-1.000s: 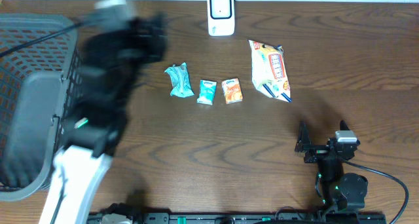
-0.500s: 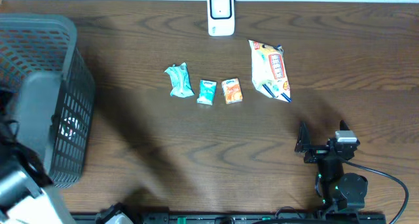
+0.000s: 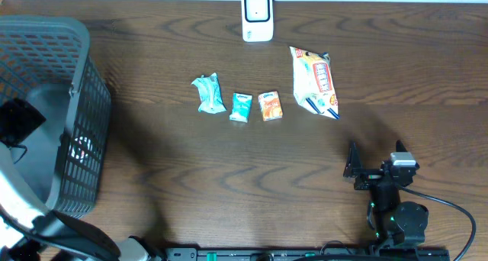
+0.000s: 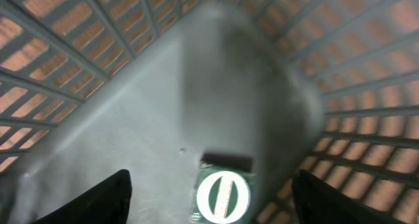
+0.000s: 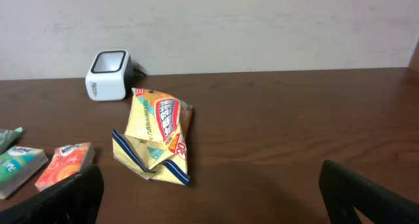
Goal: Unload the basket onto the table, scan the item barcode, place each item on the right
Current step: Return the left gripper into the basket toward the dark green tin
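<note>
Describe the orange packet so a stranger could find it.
Find the white scanner at the table's far edge. Before it lies a row of three small packets. The orange packet is the rightmost, beside the yellow snack bag; the other two are teal.

I count on my surface: one scanner (image 3: 258, 17) at 12 o'clock, one yellow snack bag (image 3: 315, 82), three small packets (image 3: 242, 106), and one basket (image 3: 88, 101) at 9 o'clock holding one green pack (image 4: 223, 194).

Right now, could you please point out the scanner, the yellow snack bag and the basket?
scanner (image 3: 258, 15), overhead view, middle of its white face.
yellow snack bag (image 3: 315, 82), overhead view, centre of the printed front.
basket (image 3: 85, 135), overhead view, its mesh side wall.
</note>
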`<control>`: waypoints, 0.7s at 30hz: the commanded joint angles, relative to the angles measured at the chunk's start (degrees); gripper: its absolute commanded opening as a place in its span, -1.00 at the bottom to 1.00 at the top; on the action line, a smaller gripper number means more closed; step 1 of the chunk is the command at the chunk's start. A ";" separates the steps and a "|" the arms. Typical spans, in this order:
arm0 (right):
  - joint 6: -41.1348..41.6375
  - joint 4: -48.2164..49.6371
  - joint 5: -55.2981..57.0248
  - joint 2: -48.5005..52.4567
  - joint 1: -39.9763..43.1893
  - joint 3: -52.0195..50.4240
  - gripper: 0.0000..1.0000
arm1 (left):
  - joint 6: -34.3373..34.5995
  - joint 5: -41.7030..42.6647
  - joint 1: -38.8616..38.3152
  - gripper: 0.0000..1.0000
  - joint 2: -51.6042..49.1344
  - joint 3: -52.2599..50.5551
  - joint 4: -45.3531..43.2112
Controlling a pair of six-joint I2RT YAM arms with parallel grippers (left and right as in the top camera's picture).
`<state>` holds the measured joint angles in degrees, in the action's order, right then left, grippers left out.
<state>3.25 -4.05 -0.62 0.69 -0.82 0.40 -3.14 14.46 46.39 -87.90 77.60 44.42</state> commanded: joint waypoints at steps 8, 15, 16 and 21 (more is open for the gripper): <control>0.09 -0.26 0.09 -0.26 0.37 -0.11 0.99 | -4.33 0.04 0.20 0.57 -10.75 1.33 4.00; 0.09 -0.26 0.09 -0.26 0.37 -0.11 0.98 | -4.35 7.04 0.20 0.57 -18.60 1.33 8.04; 0.09 -0.26 0.09 -0.26 0.37 -0.11 0.99 | -4.37 8.00 0.20 0.57 -19.63 1.33 8.37; 0.09 -0.26 0.09 -0.26 0.37 -0.11 0.98 | -4.42 10.64 0.17 0.58 -23.82 1.20 9.11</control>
<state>3.25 -4.08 -0.62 0.69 -0.82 0.40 -6.46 21.78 46.41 -109.82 77.73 53.01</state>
